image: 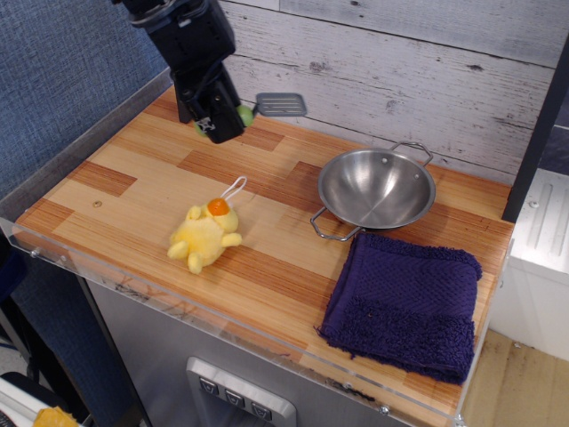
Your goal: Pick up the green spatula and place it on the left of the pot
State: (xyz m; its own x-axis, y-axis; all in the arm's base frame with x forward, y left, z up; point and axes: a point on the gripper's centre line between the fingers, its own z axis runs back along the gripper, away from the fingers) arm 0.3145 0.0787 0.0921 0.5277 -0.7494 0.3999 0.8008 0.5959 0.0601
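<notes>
- Gripper (220, 122) at back-left of the table (133, 178), jaws clamped on the green handle of the spatula (267, 106); handle mostly hidden between fingers, only a green nub showing.
- Spatula held up off the wood, roughly level, grey slotted blade sticking out to the right toward the wall (427, 62). Exact height above table hard to tell.
- Pot (377, 188) sits well apart to the right, empty, touching or nearly touching the edge of the purple towel (404, 302).
- Yellow plush duck (206, 235) in front of gripper, nearer the table edge, not under the spatula.
- Handling, by the look: small toy, prob. light plastic, stiff; no sag in blade. Chunky rounded handle = good place to grip, as now; smooth round shape could twist or slip in the jaws if bumped.
- Blade thin + flat: poor grip spot, hard to pinch once lying on wood.
- Already left of pot; judged remaining: lower w/ blade flat, let go close to surface so it doesn't bounce or roll on the handle.
- Risk: drop too near the duck.
</notes>
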